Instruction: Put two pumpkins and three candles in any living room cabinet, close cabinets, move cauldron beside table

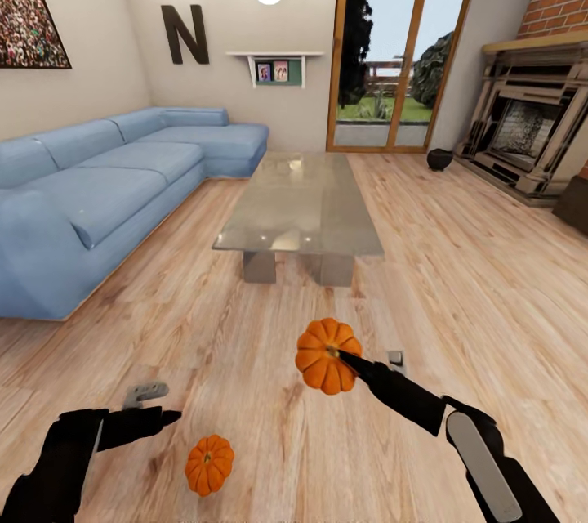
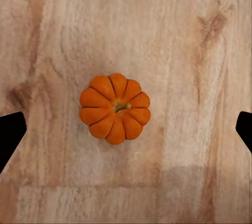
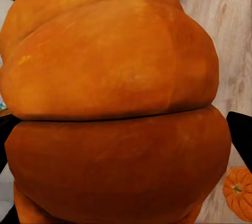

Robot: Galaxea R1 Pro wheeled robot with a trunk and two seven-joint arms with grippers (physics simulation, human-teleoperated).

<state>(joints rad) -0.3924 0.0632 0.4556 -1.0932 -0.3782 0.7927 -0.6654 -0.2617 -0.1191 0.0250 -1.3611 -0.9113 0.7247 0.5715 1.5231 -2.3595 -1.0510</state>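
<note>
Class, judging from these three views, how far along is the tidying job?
Done: nothing stowed yet. In hand: the right gripper holds one pumpkin; the left gripper hangs open over the other pumpkin on the floor. Left: both pumpkins into a cabinet, and the cauldron by the fireplace moved beside the table.

Right wrist: pumpkin [image 3: 115, 108] clamped close against my camera.
I see its orange ribs bulging between my dark fingertips [image 3: 240, 137], which press either flank; beyond it, a second pumpkin [image 3: 239, 192] sits apart on the wooden floor [image 3: 226, 29].
</note>
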